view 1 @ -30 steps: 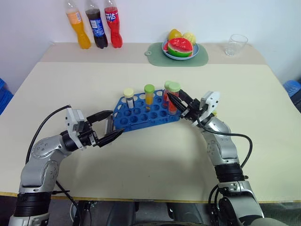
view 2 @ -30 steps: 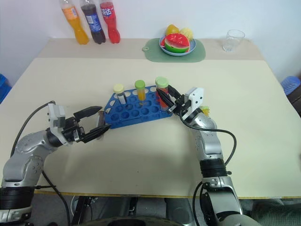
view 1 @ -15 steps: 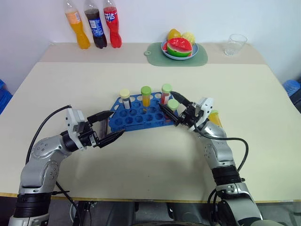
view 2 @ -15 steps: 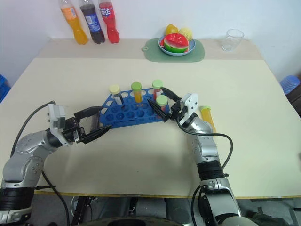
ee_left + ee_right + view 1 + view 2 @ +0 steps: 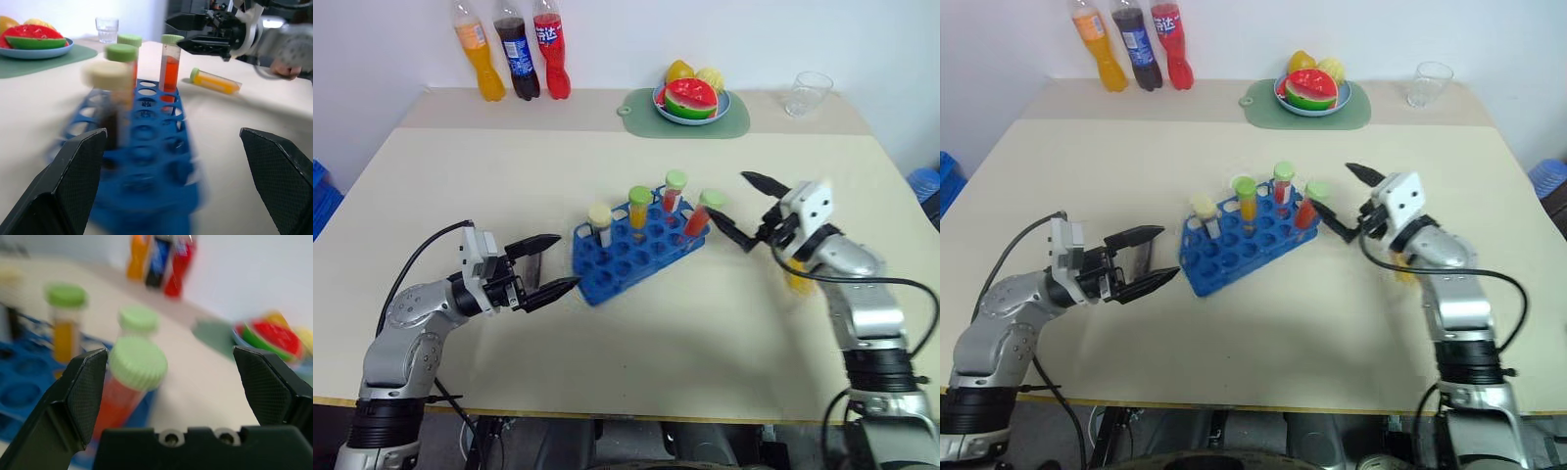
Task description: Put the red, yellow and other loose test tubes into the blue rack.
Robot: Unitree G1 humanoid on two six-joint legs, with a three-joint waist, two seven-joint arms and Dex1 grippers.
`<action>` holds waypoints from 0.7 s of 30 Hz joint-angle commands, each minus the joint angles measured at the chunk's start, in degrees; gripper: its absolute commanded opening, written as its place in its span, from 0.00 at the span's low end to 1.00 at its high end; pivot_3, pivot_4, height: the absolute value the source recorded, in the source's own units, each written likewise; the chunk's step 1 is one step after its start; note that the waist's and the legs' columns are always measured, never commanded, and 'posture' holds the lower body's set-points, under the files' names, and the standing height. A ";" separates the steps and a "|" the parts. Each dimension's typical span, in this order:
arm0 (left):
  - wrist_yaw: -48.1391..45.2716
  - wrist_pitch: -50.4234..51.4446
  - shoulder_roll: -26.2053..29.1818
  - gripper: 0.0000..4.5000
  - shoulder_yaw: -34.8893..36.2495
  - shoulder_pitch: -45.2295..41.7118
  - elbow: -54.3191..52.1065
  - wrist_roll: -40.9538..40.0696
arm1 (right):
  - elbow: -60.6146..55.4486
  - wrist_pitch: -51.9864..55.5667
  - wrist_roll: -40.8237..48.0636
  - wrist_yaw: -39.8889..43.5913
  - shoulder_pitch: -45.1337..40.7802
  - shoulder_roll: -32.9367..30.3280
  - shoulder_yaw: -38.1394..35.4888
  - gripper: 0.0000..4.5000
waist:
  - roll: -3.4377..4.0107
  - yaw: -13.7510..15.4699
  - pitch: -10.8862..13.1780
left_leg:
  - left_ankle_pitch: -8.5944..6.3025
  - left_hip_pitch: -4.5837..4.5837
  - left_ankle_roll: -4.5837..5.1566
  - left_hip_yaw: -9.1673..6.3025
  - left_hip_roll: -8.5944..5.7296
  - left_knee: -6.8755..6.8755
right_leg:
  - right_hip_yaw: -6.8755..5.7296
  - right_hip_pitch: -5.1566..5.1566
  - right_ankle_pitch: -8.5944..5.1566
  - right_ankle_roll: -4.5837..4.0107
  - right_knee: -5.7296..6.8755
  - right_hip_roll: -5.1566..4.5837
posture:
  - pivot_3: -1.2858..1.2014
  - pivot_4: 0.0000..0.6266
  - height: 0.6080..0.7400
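The blue rack (image 5: pixel 641 248) sits skewed near the middle of the table (image 5: pixel 607 166), between my two grippers. Four capped tubes stand in it: a cream-capped dark tube (image 5: pixel 600 223), a green-capped yellow-orange tube (image 5: pixel 638 209), a green-capped red tube (image 5: pixel 674 190) at the far side, and another green-capped red tube (image 5: pixel 697 218) that leans toward my right in the rack's right end. My right gripper (image 5: pixel 744 211) hovers just to the right of that leaning tube, its jaws spread wide and holding nothing. My left gripper (image 5: pixel 548 264) hangs just beside the rack's left corner, jaws also wide apart and empty. One loose yellow tube (image 5: pixel 215 81) with a green cap lies on its side on the table beyond the rack, under my right forearm.
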 commanded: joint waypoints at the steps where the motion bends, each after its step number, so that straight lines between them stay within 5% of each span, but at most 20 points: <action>1: -0.73 -1.20 -0.34 1.00 -0.48 -1.04 0.19 0.05 | -4.76 16.41 3.64 -0.99 -1.30 -5.61 -2.93 1.00 | -0.02 -0.06 -0.01 | 0.00 0.00 0.00 0.00 0.00 0.00 | -0.01 0.02 0.00 0.00 -0.01 0.03 | 0.52 0.24 1.00; 10: -1.14 -1.80 -1.24 1.00 -1.49 -1.32 0.96 0.44 | -0.37 29.25 6.59 -1.02 -7.18 -9.38 -4.63 1.00 | -0.02 -0.13 -0.01 | -0.01 -0.02 0.02 0.05 0.02 -0.02 | -0.01 -0.01 -0.01 -0.01 -0.02 0.07 | 0.52 0.24 1.00; 21: -1.04 -1.99 0.08 1.00 -0.03 -0.82 1.53 0.75 | -11.39 19.55 5.15 11.54 10.09 -12.89 2.40 1.00 | -0.03 -0.32 0.00 | -0.04 0.02 0.07 0.05 0.02 0.07 | -0.01 0.08 -0.03 0.06 -0.09 0.03 | 0.52 0.24 1.00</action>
